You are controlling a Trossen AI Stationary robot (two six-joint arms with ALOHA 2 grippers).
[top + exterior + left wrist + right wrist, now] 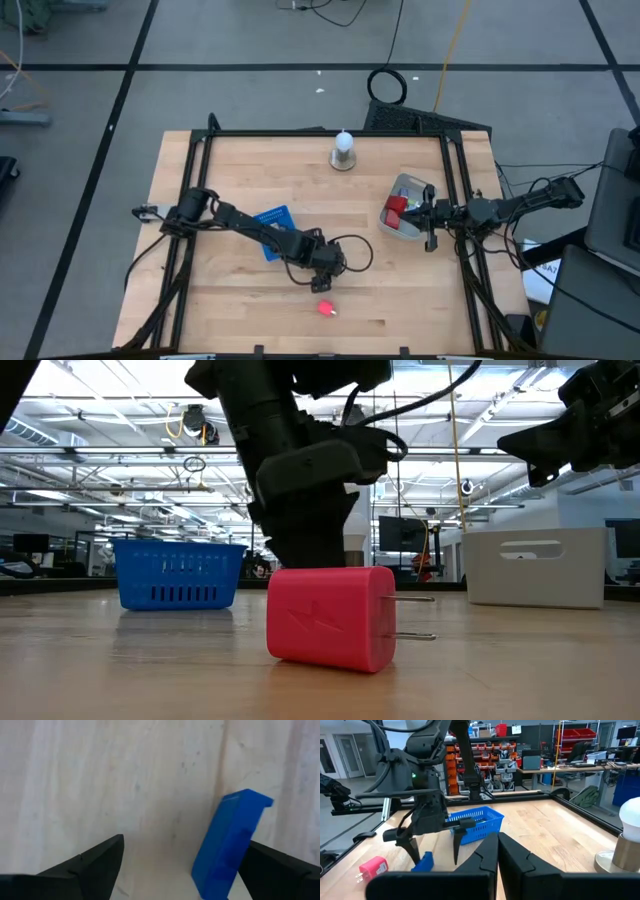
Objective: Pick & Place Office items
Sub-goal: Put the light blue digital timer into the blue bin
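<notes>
A small blue block [227, 850] lies flat on the wooden table between the spread fingers of my open left gripper [185, 842], nearer to one finger. That gripper [325, 272] points down at the table's middle, toward the near edge. In the right wrist view the block [424, 862] sits under the left gripper [435, 852]. A pink wall plug [326, 308] lies on its side just nearer the edge, with its prongs [410, 615] level. My right gripper [498, 842] is shut and empty, hovering at the grey container [405, 200], which holds red pieces [395, 208].
A blue mesh basket [272, 225] stands left of the left gripper, under its forearm. A light bulb on a round base [343, 152] stands near the far edge. Black rails [320, 133] frame the table. Bare wood lies to the near right.
</notes>
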